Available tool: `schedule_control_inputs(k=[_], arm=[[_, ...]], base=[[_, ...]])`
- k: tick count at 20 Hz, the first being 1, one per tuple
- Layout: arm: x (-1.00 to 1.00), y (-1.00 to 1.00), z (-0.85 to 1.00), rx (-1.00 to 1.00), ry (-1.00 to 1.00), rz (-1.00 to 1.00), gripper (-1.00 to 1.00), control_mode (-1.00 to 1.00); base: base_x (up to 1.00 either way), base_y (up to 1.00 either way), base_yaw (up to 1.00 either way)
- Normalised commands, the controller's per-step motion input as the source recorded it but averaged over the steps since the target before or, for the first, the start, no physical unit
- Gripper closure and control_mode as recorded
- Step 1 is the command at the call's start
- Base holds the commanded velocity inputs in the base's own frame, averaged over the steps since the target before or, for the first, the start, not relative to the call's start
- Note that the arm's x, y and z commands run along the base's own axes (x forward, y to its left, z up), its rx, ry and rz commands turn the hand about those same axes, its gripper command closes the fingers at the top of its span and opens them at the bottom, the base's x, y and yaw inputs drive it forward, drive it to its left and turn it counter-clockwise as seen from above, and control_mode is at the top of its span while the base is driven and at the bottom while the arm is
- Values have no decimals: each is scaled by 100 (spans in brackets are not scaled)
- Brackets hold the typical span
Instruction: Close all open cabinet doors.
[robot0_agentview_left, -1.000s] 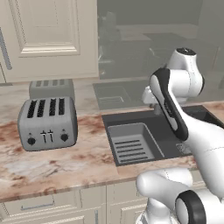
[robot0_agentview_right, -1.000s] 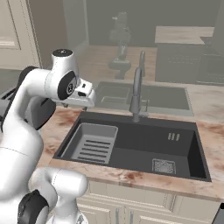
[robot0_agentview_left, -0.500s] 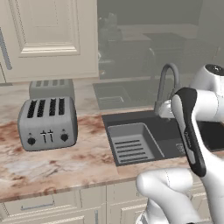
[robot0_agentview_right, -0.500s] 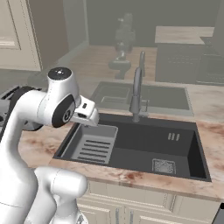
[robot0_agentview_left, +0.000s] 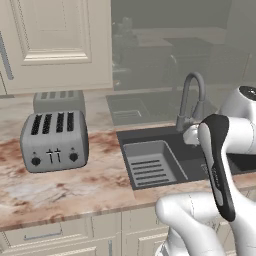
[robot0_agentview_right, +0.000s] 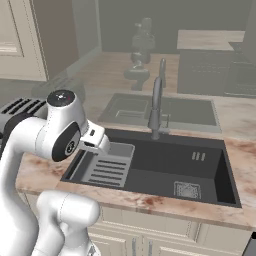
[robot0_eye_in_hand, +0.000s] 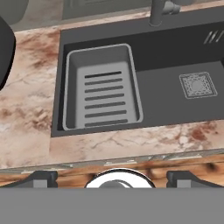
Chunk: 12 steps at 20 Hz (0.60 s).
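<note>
Left base view: a cabinet door fills the upper left above the counter, a cream panel with raised rectangular moulding, standing upright with its long axis vertical and its face turned toward the camera. A grey bar handle runs vertically near its left edge. Below it a brushed-metal four-slot toaster sits on the mottled pink-brown stone counter, slots running front to back. A dark rectangular sink holds a grey ribbed drain tray, with a curved grey faucet behind it. The white arm crosses the lower right.

Right base view: the drain tray lies in the sink's left half, and this side shows a square drain grate on the dark sink floor. A strip of cream cabinet door shows at the upper left. The hand sits above the tray's left edge.

Hand view: the gripper looks down over the tray from the near counter edge. Its dark fingertips stand far apart, spread with nothing between them.
</note>
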Motion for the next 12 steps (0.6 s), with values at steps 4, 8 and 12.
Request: schedule_control_inputs(k=[4, 8, 12], arm=[[-2, 5, -8, 0, 0, 0, -100, -100], [0, 0, -1, 0, 0, 0, -100, 100], [0, 0, 0, 0, 0, 0, -100, 100]], base=[[0, 0, 0], [0, 0, 0], [-2, -1, 0]])
